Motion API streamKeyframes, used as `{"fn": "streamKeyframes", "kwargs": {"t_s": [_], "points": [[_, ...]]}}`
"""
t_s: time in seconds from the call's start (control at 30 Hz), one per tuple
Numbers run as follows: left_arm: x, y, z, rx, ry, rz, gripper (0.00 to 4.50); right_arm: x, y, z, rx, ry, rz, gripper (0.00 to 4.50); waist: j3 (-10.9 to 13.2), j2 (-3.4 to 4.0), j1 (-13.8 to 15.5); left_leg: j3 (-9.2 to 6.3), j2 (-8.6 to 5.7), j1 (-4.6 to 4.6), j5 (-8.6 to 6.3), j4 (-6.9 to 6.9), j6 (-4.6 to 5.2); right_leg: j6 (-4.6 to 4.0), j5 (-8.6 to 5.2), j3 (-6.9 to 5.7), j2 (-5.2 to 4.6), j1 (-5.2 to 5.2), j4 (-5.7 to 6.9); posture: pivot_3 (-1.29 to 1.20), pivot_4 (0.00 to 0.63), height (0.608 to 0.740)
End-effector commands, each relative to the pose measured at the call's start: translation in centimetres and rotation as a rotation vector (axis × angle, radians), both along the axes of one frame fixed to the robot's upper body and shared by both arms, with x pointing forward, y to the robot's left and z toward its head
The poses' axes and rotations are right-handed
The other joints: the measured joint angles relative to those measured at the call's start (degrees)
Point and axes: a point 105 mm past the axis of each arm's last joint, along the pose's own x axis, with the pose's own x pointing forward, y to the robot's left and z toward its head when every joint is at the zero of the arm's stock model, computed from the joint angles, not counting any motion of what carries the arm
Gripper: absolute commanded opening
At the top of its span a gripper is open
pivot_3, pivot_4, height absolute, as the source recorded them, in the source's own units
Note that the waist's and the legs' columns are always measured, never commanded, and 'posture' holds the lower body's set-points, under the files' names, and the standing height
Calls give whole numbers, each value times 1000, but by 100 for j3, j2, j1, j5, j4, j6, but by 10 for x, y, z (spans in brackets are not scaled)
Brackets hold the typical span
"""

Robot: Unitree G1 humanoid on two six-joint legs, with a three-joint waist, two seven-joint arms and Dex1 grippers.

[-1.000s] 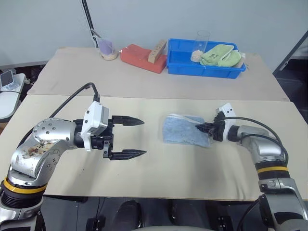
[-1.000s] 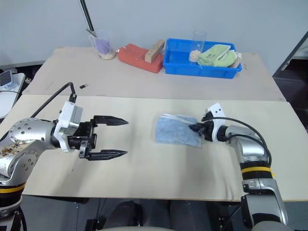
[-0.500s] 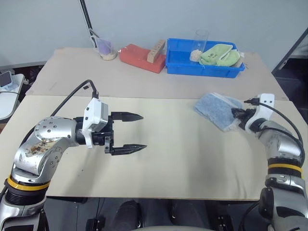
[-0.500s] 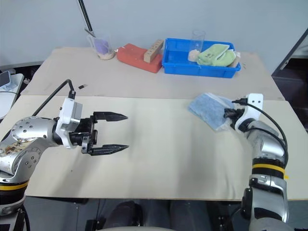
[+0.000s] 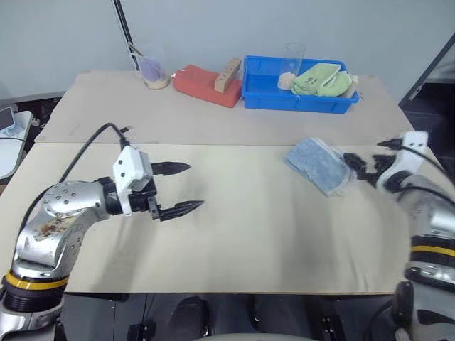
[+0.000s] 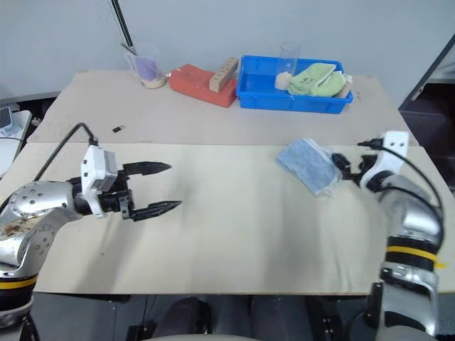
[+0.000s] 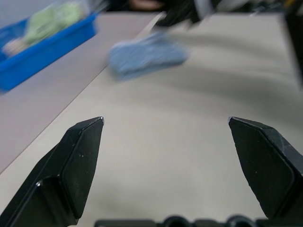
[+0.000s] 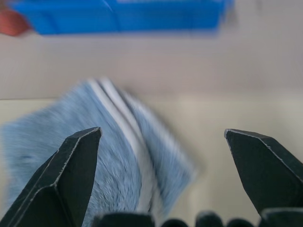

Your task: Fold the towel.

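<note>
Beige table (image 5: 234,234) w/ a second one butted behind it, plain grey wall at back. Towel (image 5: 316,164), light blue terry w/ pale trim, lies folded into a small bundle on the near table, right of centre, close to the seam btwn the two tables; trim stripes show along its edge in the right wrist view (image 8: 128,142). Right gripper (image 5: 361,168) sits just beside the towel's right end, jaws spread wide, nothing in them; can't tell if a fingertip touches the cloth. Left gripper (image 5: 181,188) hovers over the left part of the near table, well apart from the towel, pointing toward it, jaws also wide and empty; its two black fingers (image 7: 75,161) frame the towel far off in the left wrist view. On the back table: blue bin (image 5: 298,99) holding a light green cloth (image 5: 323,79) and a clear glass (image 5: 294,58), w/ some small pale thing by the glass, too small to tell. Left of the bin a red-orange block (image 5: 206,85) w/ a wooden piece (image 5: 227,74) leaning on it, then a clear cup (image 5: 150,67) w/ sth purple inside. Black pole (image 5: 122,28) rises behind the cup.
</note>
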Motion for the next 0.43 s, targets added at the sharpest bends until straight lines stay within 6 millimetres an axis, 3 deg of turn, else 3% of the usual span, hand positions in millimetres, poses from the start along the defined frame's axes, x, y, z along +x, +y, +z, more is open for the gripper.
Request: {"fn": "streamKeyframes", "kwargs": {"t_s": [0.03, 0.1, 0.2, 0.3, 0.43], "points": [[0, 29, 3, 62, -45, 167, 4500, -23, 37, 25, -167, -70, 322, 4453, 0, 0, -2, 1, 0, 1, 0, -1, 0, 0, 0, 0, 0, 0, 0, 0, 150, 717], [-5, 49, -7, 125, -31, 265, 4500, -47, 54, 18, -292, -21, 518, 4453, 0, 0, -8, 1, 1, 8, 0, -17, 0, 1, -1, 1, -1, 1, -5, 0, 150, 717], [-16, 73, -23, 197, 9, 344, 4500, -71, 62, 3, -411, 72, 681, 4453, 0, -1, -8, 4, 4, 13, 0, -35, 0, 1, -4, 2, -3, -1, -11, 0, 150, 717], [-23, 87, -30, 202, 38, 393, 4500, -77, 63, -4, -436, 108, 724, 4453, 2, -4, 15, 11, 2, 16, 1, -32, -1, 0, -5, 2, -9, 1, -11, 0, 150, 717], [-26, 90, -32, 186, 45, 405, 4500, -76, 64, -5, -440, 106, 730, 4453, 3, -5, 75, 20, 2, 25, 2, -26, -1, 0, -6, 3, -10, 4, -9, 0, 150, 717]]}}
